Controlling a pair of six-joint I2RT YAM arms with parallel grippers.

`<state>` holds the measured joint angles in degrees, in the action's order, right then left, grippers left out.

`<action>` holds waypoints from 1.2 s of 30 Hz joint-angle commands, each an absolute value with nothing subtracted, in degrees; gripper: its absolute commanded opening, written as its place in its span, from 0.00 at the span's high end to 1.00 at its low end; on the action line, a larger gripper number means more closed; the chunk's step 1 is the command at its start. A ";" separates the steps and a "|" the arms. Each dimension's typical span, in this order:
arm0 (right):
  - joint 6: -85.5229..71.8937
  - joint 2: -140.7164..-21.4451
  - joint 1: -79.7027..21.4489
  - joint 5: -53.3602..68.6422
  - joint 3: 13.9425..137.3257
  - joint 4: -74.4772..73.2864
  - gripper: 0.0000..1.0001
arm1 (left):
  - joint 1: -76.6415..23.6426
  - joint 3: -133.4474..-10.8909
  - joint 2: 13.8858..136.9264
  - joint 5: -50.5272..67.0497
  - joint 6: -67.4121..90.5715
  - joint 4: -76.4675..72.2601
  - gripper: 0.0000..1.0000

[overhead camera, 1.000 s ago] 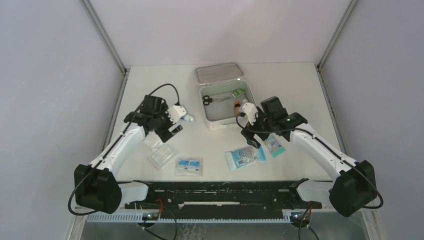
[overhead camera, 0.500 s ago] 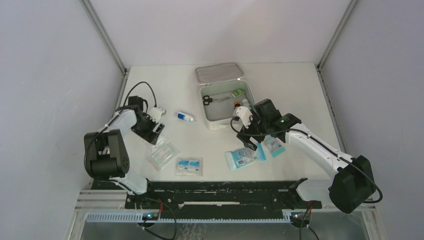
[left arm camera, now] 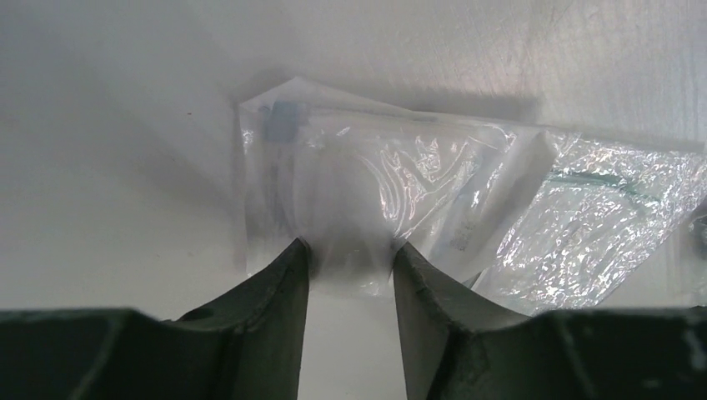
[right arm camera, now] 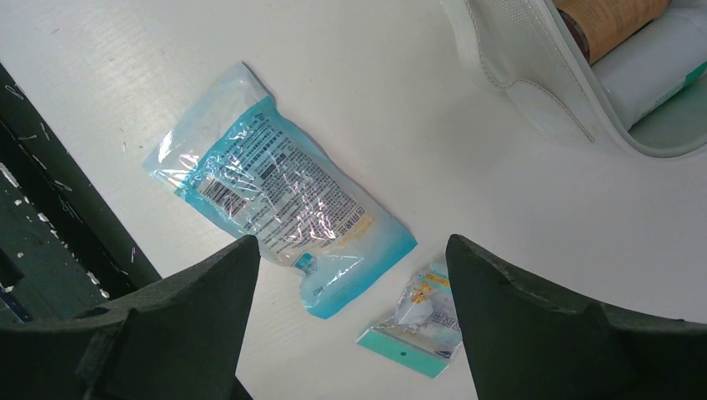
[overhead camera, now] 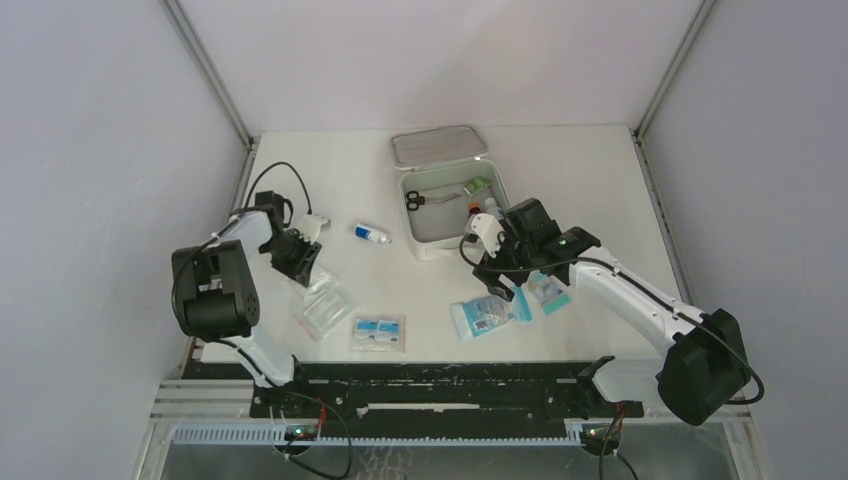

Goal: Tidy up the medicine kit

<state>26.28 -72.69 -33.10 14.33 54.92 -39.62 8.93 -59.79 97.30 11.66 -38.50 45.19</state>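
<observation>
After the left arm folded back toward its base, we found the left gripper point(left arm camera: 350, 250) withdrawn from the small vial point(overhead camera: 372, 234). The vial lay alone on the desk point(overhead camera: 600, 180), well apart from that gripper. The gripper now sat low over the clear packet point(left arm camera: 375, 183). Its fingers were closing, a narrow gap apart, and the packet's near edge lay between the tips. We saw no clamping on the plastic.

Over the same interval the right gripper point(right arm camera: 350, 246) drew slightly back from the medicine kit point(overhead camera: 432, 248). Its fingers were spread wide and held nothing. The blue pouch point(right arm camera: 275, 200) lay directly beneath it, with a small teal packet point(right arm camera: 417, 321) just beside the pouch. The kit stood lid-open, its near corner just ahead and to the right of this gripper in the wrist view.

We judged that only the left arm had changed targets. The vial was still outside the kit, and so were the clear packet and the blue pouch. None was lifted yet.
</observation>
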 commanded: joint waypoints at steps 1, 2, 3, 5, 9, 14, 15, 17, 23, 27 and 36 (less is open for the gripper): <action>26.70 -72.78 -33.61 13.87 55.28 -37.22 0.18 | 9.26 -61.41 94.88 15.46 -37.83 45.05 0.60; 26.84 -72.71 -33.60 13.84 55.43 -37.00 0.18 | 9.30 -60.98 94.14 16.08 -37.55 44.68 0.62; 26.79 -72.75 -33.58 13.77 55.77 -36.92 0.18 | 9.24 -60.65 93.51 16.76 -37.42 44.31 0.65; 26.90 -73.06 -33.65 13.85 56.93 -37.15 0.18 | 9.23 -59.98 92.46 18.26 -37.25 43.96 0.70; 26.54 -74.77 -33.61 15.52 60.96 -37.99 0.19 | 9.14 -59.23 89.64 22.01 -36.70 43.73 0.76; 23.74 -79.83 -33.66 21.51 69.34 -39.02 0.18 | 7.53 -58.89 83.58 27.65 -34.74 42.54 0.77; 22.90 -80.51 -33.58 23.03 71.70 -39.27 0.18 | 6.63 -58.91 82.18 28.27 -34.04 42.04 0.77; 20.89 -83.43 -33.70 26.88 75.96 -39.70 0.18 | 4.11 -58.87 79.21 28.66 -32.17 40.35 0.77; 10.32 -88.78 -33.78 36.60 86.10 -35.76 0.15 | -6.45 -61.00 72.37 27.30 -22.78 33.00 0.77; 1.94 -90.78 -33.55 38.92 89.02 -30.22 0.10 | -13.79 -63.23 70.56 25.62 -16.59 28.26 0.77; -9.82 -95.54 -33.01 38.68 93.38 -27.06 0.07 | -25.83 -65.39 68.76 18.18 -9.57 20.66 0.78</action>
<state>-2.50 -94.43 -33.30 37.43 91.07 -30.11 -22.50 -61.12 71.57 22.09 -14.50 26.87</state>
